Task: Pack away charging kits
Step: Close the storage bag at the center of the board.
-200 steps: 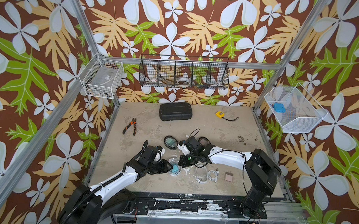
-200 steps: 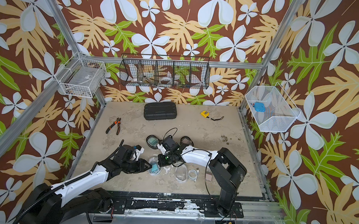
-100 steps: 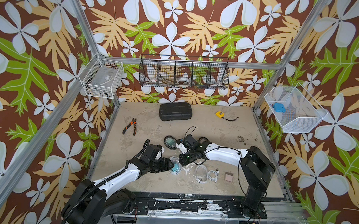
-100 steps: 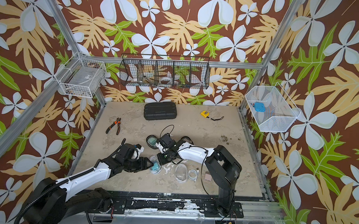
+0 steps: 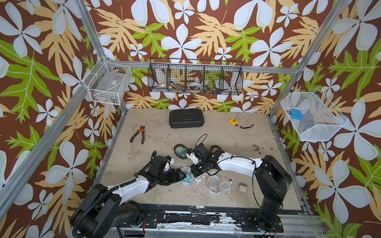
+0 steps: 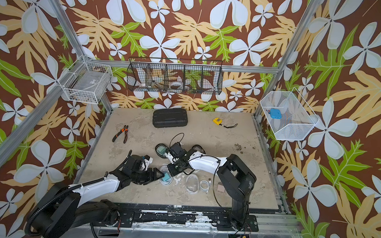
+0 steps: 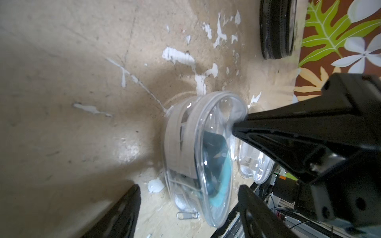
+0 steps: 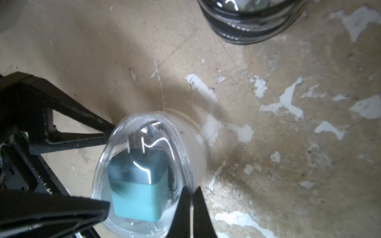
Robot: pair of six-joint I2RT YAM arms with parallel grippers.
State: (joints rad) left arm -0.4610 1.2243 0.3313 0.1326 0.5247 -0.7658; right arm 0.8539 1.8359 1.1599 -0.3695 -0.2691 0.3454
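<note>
Both top views show a clear case (image 5: pixel 185 184), teal plug (image 8: pixel 136 195) inside, low centre: left gripper (image 7: pixel 188 191) spread around it, right gripper (image 8: pixel 190 189) closed at its rim; bare tabletop (image 5: pixel 129 152) to its left.

The counter (image 5: pixel 140 157) is crowded at its middle: the spread left claw (image 5: pixel 182 176) and the right claw (image 8: pixel 190 190), pinching its rim, flank a clear case (image 5: pixel 186 181), with two black-rimmed cases (image 5: pixel 180 150) (image 5: pixel 217 149) just beyond. Right of it lie a second clear case (image 5: pixel 213 184), cable (image 5: pixel 226 186) and pink plug (image 5: pixel 242 187). On the far side sit pliers (image 5: pixel 139 134), a ribbed case (image 5: pixel 186 118) and a tape measure (image 5: pixel 233 121); the left strip lies bare.
</note>
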